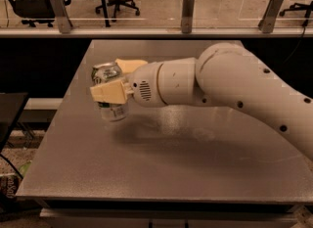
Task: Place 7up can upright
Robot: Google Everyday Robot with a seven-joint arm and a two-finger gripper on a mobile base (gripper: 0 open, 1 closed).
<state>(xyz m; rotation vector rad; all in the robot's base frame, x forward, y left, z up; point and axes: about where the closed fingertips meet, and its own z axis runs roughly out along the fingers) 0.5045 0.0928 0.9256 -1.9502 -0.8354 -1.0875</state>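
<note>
The 7up can, silver-white with green lettering, is held nearly upright at the left side of the grey table. Its base is at or just above the table surface; I cannot tell which. My gripper is shut on the can, one tan finger across its front and the other behind it. The white arm reaches in from the right and hides the table behind it.
The table's left edge lies close to the can. A dark object stands off the table at the left. A glass rail with metal posts runs behind the table, office chairs beyond.
</note>
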